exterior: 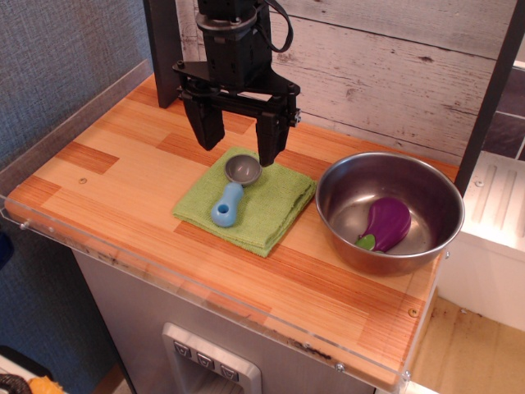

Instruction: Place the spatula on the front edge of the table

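Here, gripper (240,138) with jaws spread wide, holding nothing, just above spatula (234,191) on green cloth (275,215); wooden table (123,164) beneath cloth, plank wall behind.

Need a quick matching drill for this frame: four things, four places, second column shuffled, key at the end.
Things:
1. spatula
2. eggplant toy
3. green cloth
4. tool

Places:
A. inside the metal bowl
B. flat on the table, mid-counter
C. open, above the spatula's grey head
D. lying on the green cloth

Pairs: 1-D, 2-A, 3-B, 4-C
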Available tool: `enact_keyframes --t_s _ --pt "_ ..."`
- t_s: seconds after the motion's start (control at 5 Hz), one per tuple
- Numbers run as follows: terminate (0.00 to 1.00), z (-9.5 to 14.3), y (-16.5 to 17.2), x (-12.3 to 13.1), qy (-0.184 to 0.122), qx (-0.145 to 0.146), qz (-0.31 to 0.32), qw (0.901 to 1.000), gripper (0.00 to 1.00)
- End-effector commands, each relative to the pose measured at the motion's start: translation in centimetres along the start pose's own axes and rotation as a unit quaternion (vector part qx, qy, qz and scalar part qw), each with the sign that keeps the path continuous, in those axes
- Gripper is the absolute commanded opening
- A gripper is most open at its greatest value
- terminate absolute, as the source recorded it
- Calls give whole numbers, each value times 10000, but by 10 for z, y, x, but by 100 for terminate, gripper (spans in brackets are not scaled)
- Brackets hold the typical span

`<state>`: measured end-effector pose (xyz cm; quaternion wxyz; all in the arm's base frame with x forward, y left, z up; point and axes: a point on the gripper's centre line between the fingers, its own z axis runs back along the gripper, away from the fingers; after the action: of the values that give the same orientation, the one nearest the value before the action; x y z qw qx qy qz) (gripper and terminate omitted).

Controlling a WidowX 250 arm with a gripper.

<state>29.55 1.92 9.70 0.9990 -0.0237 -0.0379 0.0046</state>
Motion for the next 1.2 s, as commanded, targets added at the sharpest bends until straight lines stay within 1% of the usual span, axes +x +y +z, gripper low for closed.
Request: enact_keyframes --t_s 0.0,0.2,0.6,0.8,1.0 --pt "0 0 0 0 0 0 0 10000 100" --pt "0 -12 2 -2 -3 -34 100 9999 100" --pt "0 -33 6 6 21 123 266 9996 100" --pt "0 -45 15 9 23 322 402 9987 100" --pt "0 -59 25 9 125 413 515 9977 100"
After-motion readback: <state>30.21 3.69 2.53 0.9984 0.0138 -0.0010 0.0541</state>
